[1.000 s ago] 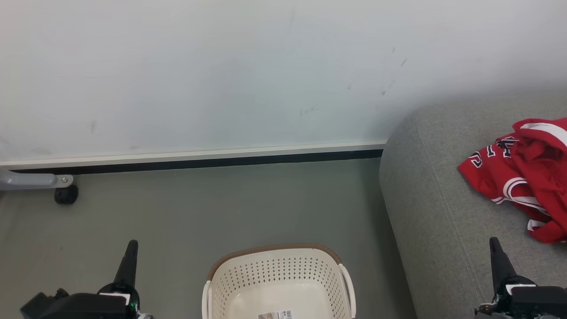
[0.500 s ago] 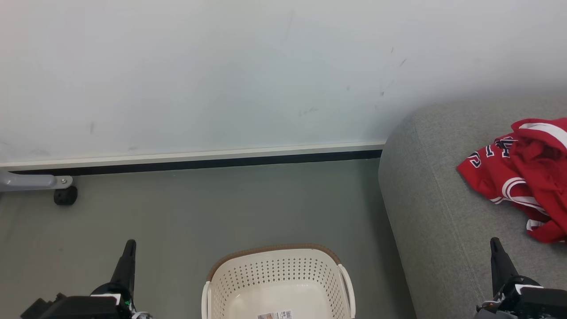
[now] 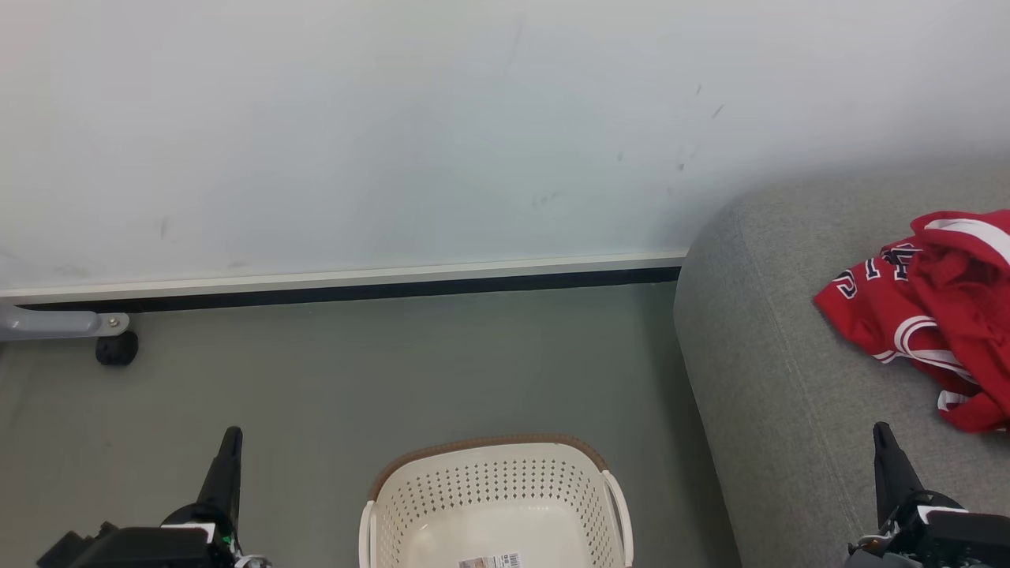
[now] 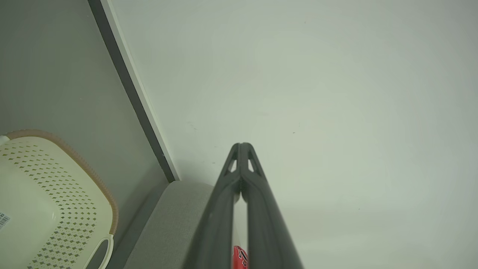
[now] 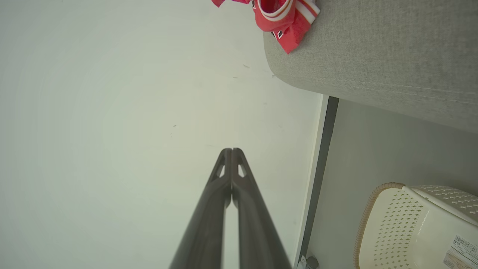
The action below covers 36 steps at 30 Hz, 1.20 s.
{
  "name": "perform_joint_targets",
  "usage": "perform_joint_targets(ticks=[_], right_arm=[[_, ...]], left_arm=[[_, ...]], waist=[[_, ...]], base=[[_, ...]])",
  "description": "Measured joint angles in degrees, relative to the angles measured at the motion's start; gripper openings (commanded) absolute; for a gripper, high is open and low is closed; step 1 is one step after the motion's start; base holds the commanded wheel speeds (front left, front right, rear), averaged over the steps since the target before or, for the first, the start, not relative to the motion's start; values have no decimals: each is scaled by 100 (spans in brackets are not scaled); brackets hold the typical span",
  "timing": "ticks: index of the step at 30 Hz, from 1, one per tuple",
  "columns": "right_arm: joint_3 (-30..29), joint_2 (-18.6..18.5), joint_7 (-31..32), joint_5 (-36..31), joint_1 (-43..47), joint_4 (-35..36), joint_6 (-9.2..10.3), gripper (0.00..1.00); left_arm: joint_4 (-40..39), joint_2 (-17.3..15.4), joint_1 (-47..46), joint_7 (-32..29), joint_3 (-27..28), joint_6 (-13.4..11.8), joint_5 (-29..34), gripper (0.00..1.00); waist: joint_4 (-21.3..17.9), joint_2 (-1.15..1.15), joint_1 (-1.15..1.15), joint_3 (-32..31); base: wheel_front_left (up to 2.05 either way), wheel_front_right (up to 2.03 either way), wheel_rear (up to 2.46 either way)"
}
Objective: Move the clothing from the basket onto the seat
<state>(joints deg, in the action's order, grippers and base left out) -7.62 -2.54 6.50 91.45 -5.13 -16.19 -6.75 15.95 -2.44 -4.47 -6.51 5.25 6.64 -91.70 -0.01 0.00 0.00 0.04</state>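
Heaped on the seat (image 3: 773,379), at the right edge of the head view: clothing (image 3: 931,308), red and crumpled, with dark white-edged letters and white stripes showing. Well apart from the basket (image 3: 489,485).

At bottom centre, on the grey floor (image 3: 355,379), just left of the seat: the basket, brown rim toward the wall (image 3: 394,118), barcode label (image 3: 491,561) on its pale bottom.

At lower left: left gripper (image 3: 232,434), over the floor, left of the basket, touching nothing. Seen in the left wrist view with fingers (image 4: 220,216) pressed together at the tips, gripping nothing, aimed at the wall. Basket at that view's lower left, seat corner at bottom centre, a sliver of red at the bottom edge between the fingers.

At lower right: right gripper (image 3: 880,428), over the seat, below the clothing and apart from it. Closed tip to tip in the right wrist view, gripping nothing, aimed at the wall. Clothing at that view's top edge, seat at upper right, basket at lower right.

At the left edge of the head view, by the skirting (image 3: 355,288): a black caster (image 3: 117,348).
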Motion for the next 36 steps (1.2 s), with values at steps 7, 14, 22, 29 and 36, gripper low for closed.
perform_joint_targets(ticks=[7,14,22,29,36], right_arm=[[0,0,-1,0,-1,0,0,0],[0,0,-1,0,-1,0,0,0],[0,0,-1,1,-1,0,-7,0],[0,0,-1,7,-1,0,-7,0],[0,0,-1,8,-1,0,-7,0]], left_arm=[[1,0,0,0,0,0,0,0],[2,0,-1,0,0,0,-1,0],[2,0,-1,0,0,1,-1,0],[4,0,-2,0,0,41,-1,0],[4,0,-2,0,-1,41,-1,0]], waist=[[0,0,0,0],[0,0,0,0],[0,0,0,0],[0,0,0,0],[0,0,0,0]], base=[[0,0,0],[0,0,0],[0,0,0],[0,0,0],[0,0,0]])
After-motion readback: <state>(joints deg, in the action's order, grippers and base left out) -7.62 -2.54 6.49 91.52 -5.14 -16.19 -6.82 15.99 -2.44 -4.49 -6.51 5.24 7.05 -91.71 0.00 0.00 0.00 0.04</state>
